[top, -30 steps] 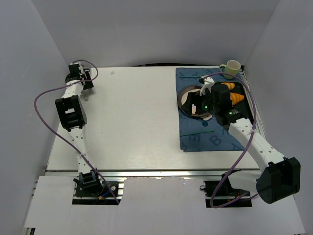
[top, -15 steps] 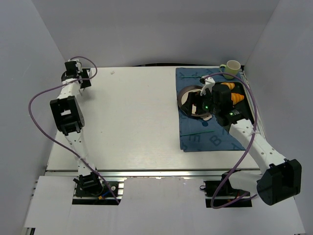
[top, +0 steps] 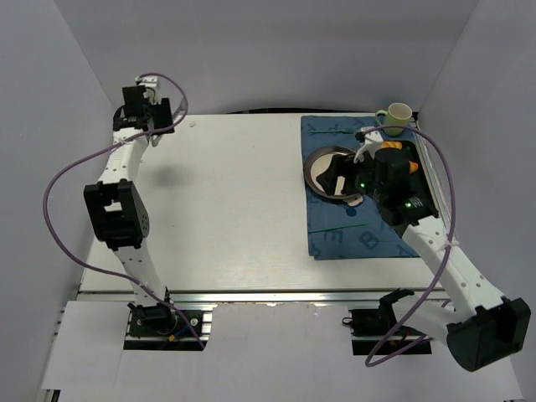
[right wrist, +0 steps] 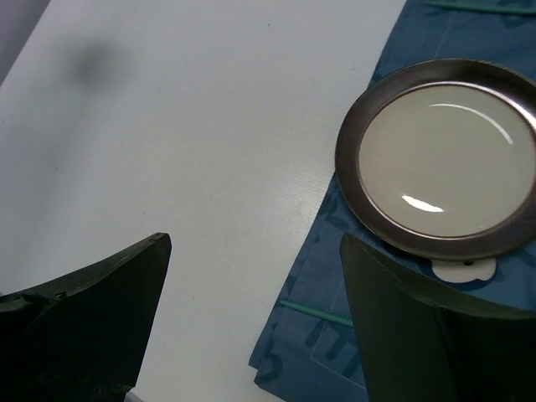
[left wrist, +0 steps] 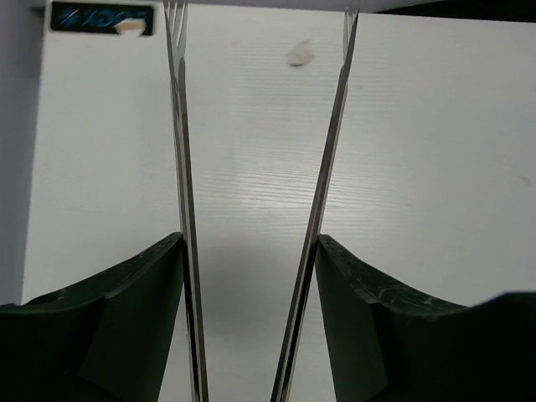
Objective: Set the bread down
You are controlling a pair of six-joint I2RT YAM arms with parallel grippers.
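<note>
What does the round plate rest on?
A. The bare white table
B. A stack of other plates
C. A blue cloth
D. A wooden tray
C: the right wrist view shows the plate lying on the blue cloth, next to the white table.

Left arm (top: 115, 209): stretched from the near-left base to the far-left corner, elbow bent midway.
Left gripper (left wrist: 262, 50): at the far left, thin fingers parted, metal tongs held between them.
Right arm (top: 435, 244): reaching from the near-right base toward the far right, forearm angled left.
Right gripper (right wrist: 255, 243): tilted downward, jaws wide apart, holding nothing.
</note>
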